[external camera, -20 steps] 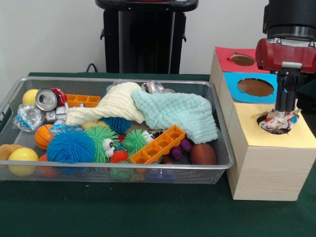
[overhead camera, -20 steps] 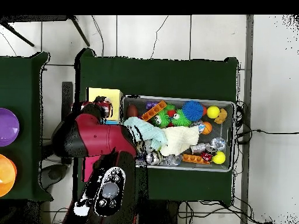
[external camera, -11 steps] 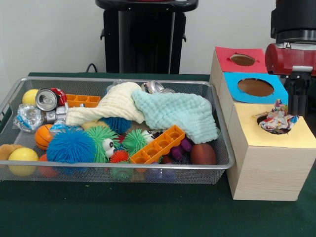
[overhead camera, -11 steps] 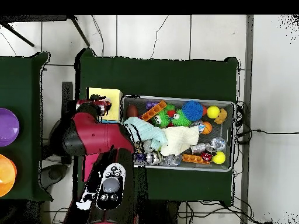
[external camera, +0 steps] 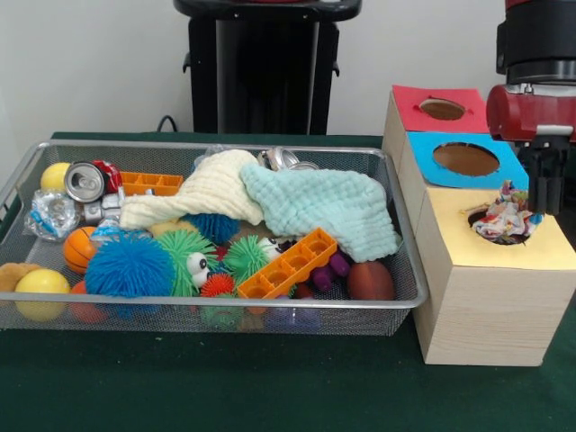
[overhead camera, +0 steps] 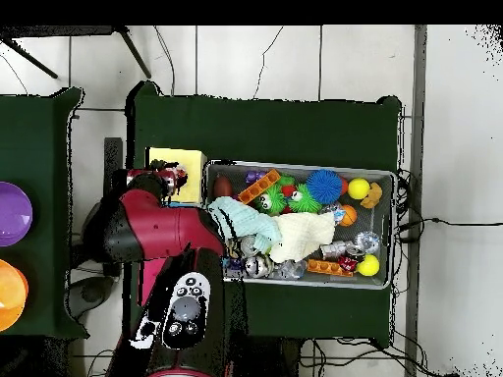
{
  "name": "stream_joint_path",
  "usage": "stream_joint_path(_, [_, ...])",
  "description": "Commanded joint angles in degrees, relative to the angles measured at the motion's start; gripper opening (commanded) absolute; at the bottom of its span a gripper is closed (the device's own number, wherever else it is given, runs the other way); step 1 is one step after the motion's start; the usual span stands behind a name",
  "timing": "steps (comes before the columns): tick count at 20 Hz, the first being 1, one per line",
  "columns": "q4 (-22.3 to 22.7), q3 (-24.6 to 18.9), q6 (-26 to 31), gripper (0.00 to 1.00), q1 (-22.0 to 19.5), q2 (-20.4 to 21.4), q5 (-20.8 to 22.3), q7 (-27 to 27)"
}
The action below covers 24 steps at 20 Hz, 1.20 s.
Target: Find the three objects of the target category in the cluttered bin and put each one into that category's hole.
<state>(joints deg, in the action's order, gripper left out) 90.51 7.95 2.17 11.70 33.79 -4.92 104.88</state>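
Note:
A crumpled multicoloured cloth (external camera: 504, 220) sits in the round hole of the yellow-topped box (external camera: 517, 256), sticking up out of it. My gripper (external camera: 544, 205) hangs just right of and behind the cloth, closed and apart from it, with nothing between its fingers. In the overhead view the red arm covers most of the boxes; the gripper (overhead camera: 167, 182) shows beside the yellow top (overhead camera: 177, 160). The wire bin (external camera: 225, 310) holds a cream cloth (external camera: 202, 193) and a mint cloth (external camera: 324, 207) draped over the clutter.
Blue-topped (external camera: 466, 159) and red-topped (external camera: 441, 108) hole boxes stand behind the yellow one. The bin also holds a crushed can (external camera: 85, 181), spiky balls (external camera: 130, 265), orange block trays (external camera: 288, 264), yellow balls (external camera: 40, 288) and a brown football (external camera: 370, 281).
The gripper shifted right, away from the multicoloured cloth in the yellow hole; the cloth stays in the hole.

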Motion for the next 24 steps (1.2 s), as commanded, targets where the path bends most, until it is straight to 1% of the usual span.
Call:
stream_joint_path(1, [2.47, -3.08, 4.33, 0.00, -0.92, -3.26, -1.70, 9.65])
stream_joint_path(7, [2.10, -2.36, 5.31, 0.00, -0.44, -3.71, -1.96, 9.64])
stream_joint_path(11, [2.76, -4.44, 5.46, 0.00, -1.73, -3.81, -1.90, 9.44])
stream_joint_path(15, [2.91, -5.03, 5.67, 0.00, -2.06, -4.05, -1.86, 9.29])
stream_joint_path(24, [2.74, -4.76, 6.29, 0.00, -1.88, -4.65, -2.47, 9.76])
